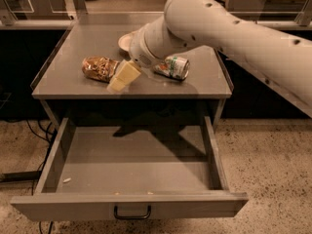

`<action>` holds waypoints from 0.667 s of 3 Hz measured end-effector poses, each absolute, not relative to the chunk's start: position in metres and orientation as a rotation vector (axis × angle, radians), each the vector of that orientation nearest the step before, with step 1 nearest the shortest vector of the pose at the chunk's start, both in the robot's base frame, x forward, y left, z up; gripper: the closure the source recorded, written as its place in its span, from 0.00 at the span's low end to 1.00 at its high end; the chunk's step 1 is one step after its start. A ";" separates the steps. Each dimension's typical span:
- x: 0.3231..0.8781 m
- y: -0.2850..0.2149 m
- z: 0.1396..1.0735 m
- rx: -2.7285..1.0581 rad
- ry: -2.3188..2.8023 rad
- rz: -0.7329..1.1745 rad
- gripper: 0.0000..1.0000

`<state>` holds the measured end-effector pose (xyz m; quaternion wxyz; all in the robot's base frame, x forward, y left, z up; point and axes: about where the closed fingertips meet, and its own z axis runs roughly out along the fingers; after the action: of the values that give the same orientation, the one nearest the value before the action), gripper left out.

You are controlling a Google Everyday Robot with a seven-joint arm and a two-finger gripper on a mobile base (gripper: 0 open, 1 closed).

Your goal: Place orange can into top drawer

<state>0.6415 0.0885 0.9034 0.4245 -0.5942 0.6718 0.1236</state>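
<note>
The orange can (99,68), dented and brownish-orange with gold, lies on its side on the left part of the grey tabletop (73,48). My gripper (123,77) hangs just right of the can, close to its end and well above the middle of the tabletop. The top drawer (131,203) is pulled fully open below the table, with its dark pull handle (132,212) at the front. Nothing but a few small crumbs lies inside it.
A white and green can (173,66) lies on its side right of my wrist. A pale bowl (125,40) sits behind the wrist, partly hidden. My large white arm (234,28) reaches in from the right. Speckled floor surrounds the cabinet.
</note>
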 end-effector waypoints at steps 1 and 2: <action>0.667 0.109 0.905 -1.527 1.639 0.324 0.00; 0.679 0.124 0.906 -1.551 1.614 0.349 0.00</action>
<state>0.6793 0.1235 0.9061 0.4241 -0.6201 0.6451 0.1394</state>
